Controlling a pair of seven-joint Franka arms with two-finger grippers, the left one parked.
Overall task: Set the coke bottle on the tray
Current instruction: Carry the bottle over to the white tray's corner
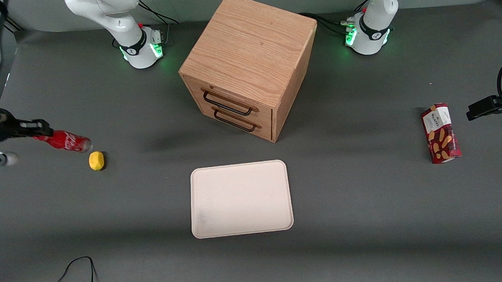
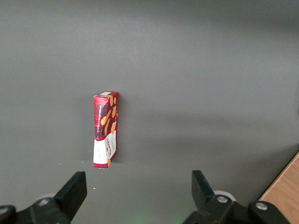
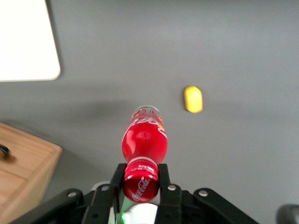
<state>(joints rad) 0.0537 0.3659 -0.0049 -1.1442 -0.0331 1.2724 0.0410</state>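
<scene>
Coke bottle [image 1: 63,141] was in the hand [image 1: 39,128], lifted clear of the table [image 1: 361,204] at the working arm's end, tipped near horizontal in the front view with its base toward the middle of the table. In the wrist view the two fingers [image 3: 164,179] were clamped on either side of the cap and neck end of the coke bottle [image 3: 144,151], the body sticking out past them.

Handling call: looked like a small, light, rigid bottle with a smooth glossy surface, so probably slippery. Gripping at the neck leaves the whole body cantilevered, so I'd expect it to pivot or swing between the fingers on a fast move. The neck step under the cap should act as a stop against sliding out. A grip nearer mid-body would have been steadier, but this one seemed workable at slow speed.

Small yellow object [image 1: 96,160] sat on the table just beside and below the bottle's base end, a little nearer the front camera. Tray [image 1: 240,198] lay flat and bare near the table's middle, well apart from the bottle. Wooden drawer cabinet [image 1: 248,66] stood just farther from the camera than the tray. Red snack box [image 1: 440,133] lay toward the parked arm's end.

Transfer not done yet; setting it down upright looked tricky given the tilt.
</scene>
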